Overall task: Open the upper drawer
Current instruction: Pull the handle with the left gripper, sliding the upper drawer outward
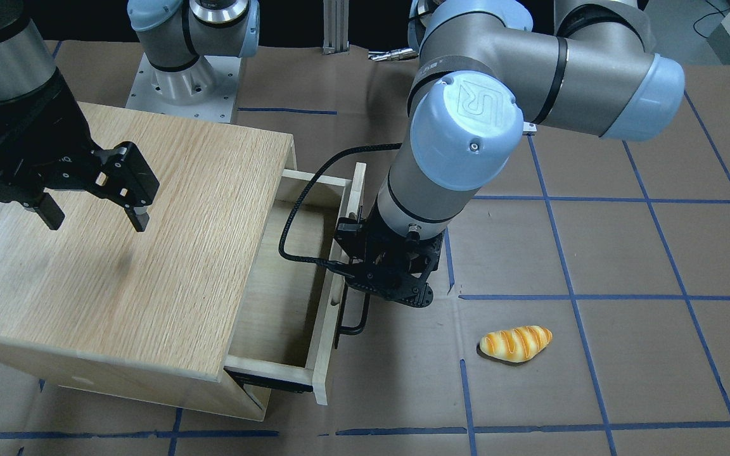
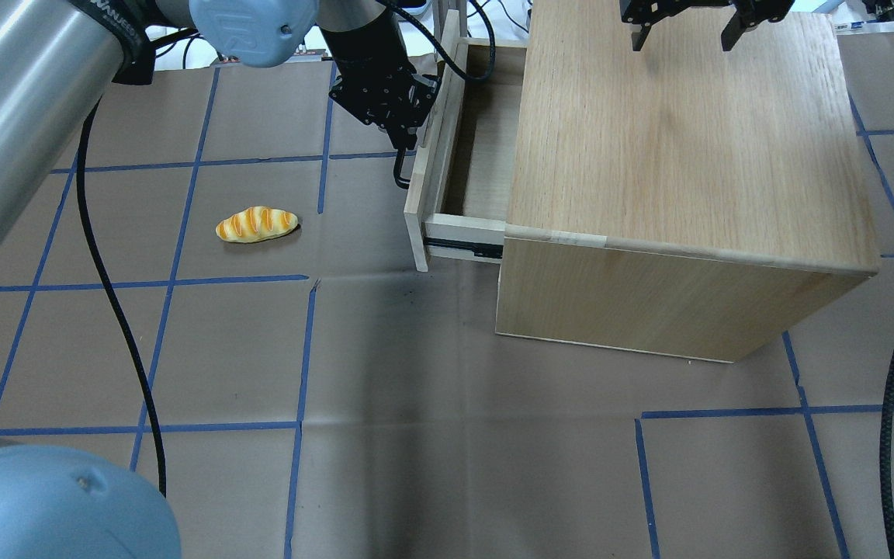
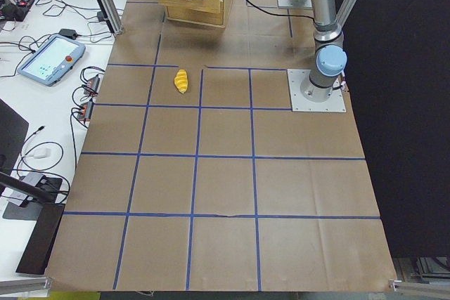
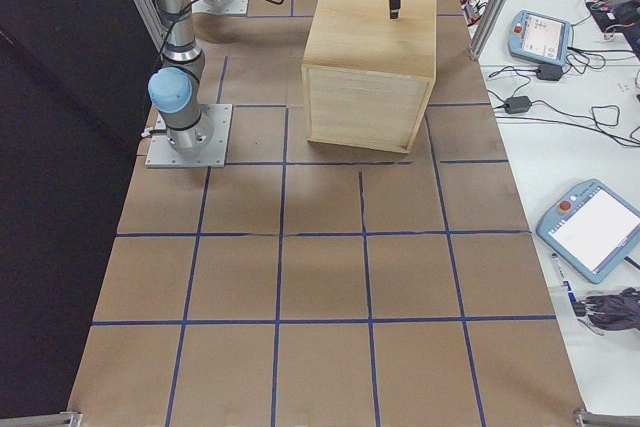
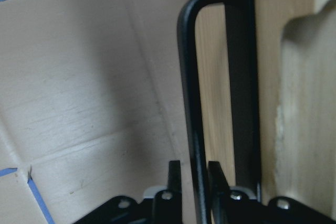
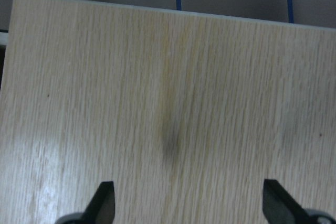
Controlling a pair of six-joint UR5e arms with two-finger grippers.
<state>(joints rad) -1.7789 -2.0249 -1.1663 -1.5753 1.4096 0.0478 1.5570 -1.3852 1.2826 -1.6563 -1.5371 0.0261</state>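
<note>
The upper drawer (image 1: 276, 278) stands partly pulled out of the light-wood cabinet (image 1: 118, 240), its box open to view in the overhead view (image 2: 482, 155). Its black bar handle (image 1: 353, 322) runs along the pale front panel (image 1: 334, 253). My left gripper (image 1: 357, 288) is shut on this handle. The left wrist view shows both fingertips (image 5: 174, 174) pinching the bar (image 5: 190, 98). My right gripper (image 1: 96, 218) is open and empty, hovering above the cabinet's oak top (image 6: 168, 77), fingers (image 6: 103, 203) spread wide.
A toy bread loaf (image 1: 516, 342) lies on the brown paper table cover, left of the drawer in the overhead view (image 2: 257, 223). Blue tape lines (image 2: 175, 279) grid the table. The left arm's black cable (image 1: 295, 215) loops over the open drawer.
</note>
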